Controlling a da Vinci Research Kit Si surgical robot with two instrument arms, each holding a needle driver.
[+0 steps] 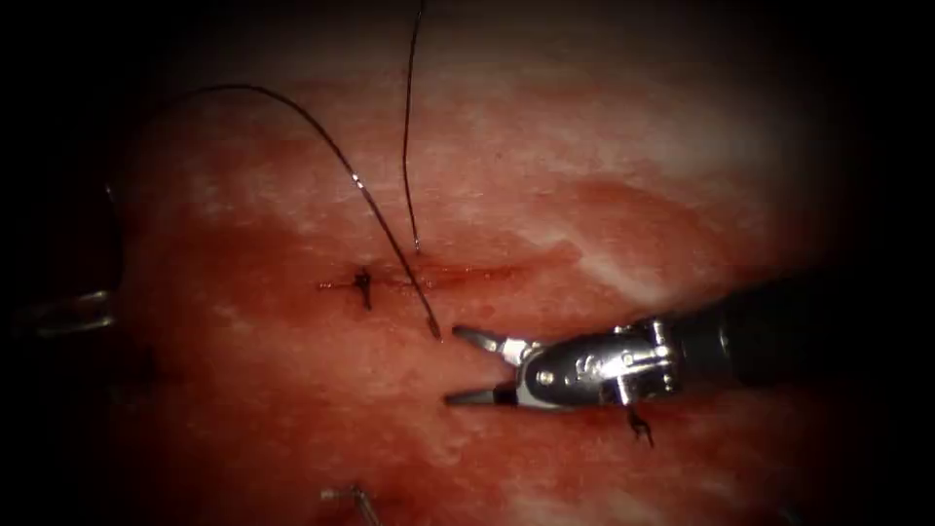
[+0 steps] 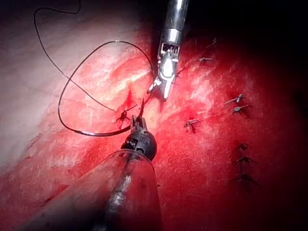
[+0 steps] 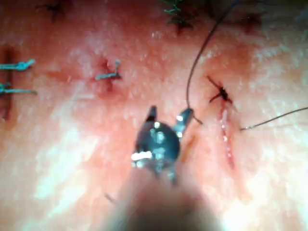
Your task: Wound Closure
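Right tool [image 1: 456, 366] is seen nearest in the endoscope view, coming in from the right just below the cut [image 1: 467, 275]. Its two jaws are spread wide apart and nothing is held between them. They hang just over the tissue [image 1: 633, 146].

One dark thread [image 1: 336, 151] is seen in a big bend across the tissue. Its lower end is found just beside the top jaw of the right tool, but it is not gripped. A second piece of thread is seen running down from the top, and its end is set at the cut. A small dark knot [image 1: 363, 284] is tied at the left end of the cut. Red fluid [image 1: 506, 273] is spread along the cut. A small dark knotted stitch is seen under the right tool.

From the left wrist, the left tool [image 2: 136, 122] is seen close to the knot [image 2: 123, 115], with the right tool [image 2: 158, 93] wide open just past it. The thread [image 2: 82, 62] is laid in a wide loop, and a thicker curved part ends at the left tool. Whether that part is the needle cannot be told, and what the left tool holds cannot be told. Older stitches [image 2: 192, 124] are dotted over the tissue.

From the right wrist, the right tool [image 3: 169, 114] is shown open, with the thread [image 3: 195, 62] coming down just beside one jaw. The knot [image 3: 220, 92] sits at one end of the cut [image 3: 226, 139].
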